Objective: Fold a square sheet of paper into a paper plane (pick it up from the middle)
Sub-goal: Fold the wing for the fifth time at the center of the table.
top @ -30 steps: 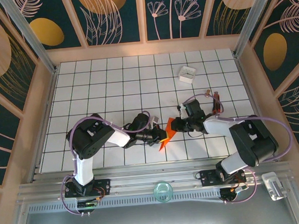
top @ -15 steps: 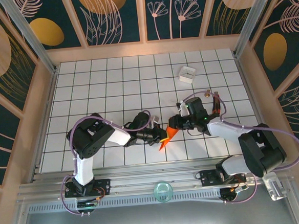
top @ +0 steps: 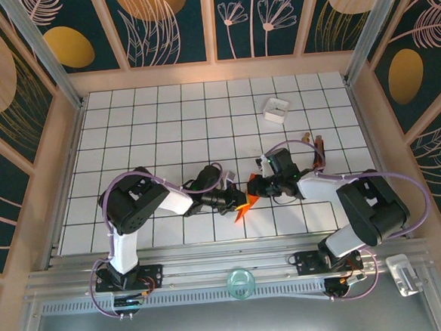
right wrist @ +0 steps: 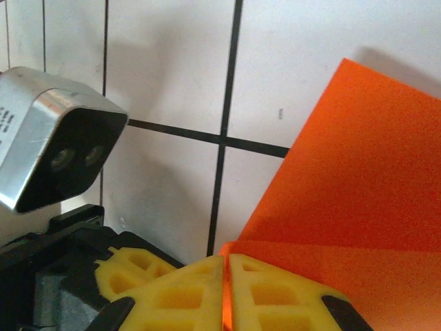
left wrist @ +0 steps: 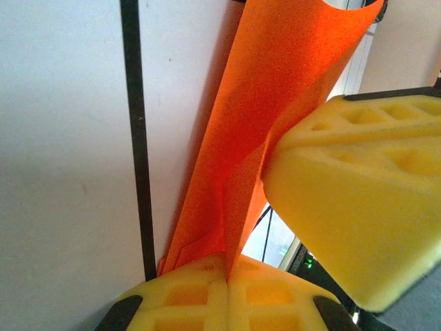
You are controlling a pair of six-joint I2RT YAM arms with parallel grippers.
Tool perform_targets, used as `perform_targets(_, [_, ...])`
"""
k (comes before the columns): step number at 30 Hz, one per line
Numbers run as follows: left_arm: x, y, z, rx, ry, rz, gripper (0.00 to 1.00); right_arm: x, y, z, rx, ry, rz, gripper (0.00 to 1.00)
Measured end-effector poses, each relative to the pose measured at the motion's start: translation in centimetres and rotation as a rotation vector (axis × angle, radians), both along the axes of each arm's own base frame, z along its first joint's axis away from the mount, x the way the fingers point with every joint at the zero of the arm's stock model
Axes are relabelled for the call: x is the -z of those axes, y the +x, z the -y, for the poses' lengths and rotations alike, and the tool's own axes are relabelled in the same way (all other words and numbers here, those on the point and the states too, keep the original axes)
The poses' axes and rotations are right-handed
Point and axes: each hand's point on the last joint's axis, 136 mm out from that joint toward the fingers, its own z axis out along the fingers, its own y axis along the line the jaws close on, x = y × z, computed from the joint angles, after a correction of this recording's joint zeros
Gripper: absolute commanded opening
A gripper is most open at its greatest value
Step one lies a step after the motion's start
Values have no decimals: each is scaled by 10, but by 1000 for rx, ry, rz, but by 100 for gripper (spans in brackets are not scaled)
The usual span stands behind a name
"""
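Right fingers have moved in and shut on the paper, left fingers clamp it too; most folds remain.

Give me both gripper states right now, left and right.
Left gripper: closed, pinching the folded orange paper.
Right gripper: closed on an edge of the same paper.
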Motion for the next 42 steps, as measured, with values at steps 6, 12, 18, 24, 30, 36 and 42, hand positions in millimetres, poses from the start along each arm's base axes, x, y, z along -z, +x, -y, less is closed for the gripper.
perform_targets(6, [0, 0, 0, 0, 0, 0, 0, 9, -1, 7, 17, -37, -21, 9])
perform_targets(12, [0, 0, 0, 1, 0, 0, 0, 14, 1, 14, 33, -64, -25, 8])
perform_targets(18, [0, 0, 1, 2, 0, -1, 0, 19, 2, 18, 31, -79, -28, 8])
perform_targets(24, [0, 0, 1, 3, -1, -1, 3, 19, 3, 19, 19, -78, -22, 8])
perform_targets(30, [-1, 1, 1, 3, -6, -2, 13, 19, 3, 20, 23, -74, -25, 8])
perform_targets(36, [-5, 2, 0, 1, -7, 4, 18, 19, 5, 23, 31, -74, -23, 8])
perform_targets(42, [-8, 1, -6, 0, 30, 19, 27, 19, 6, 23, 32, -73, -23, 8])
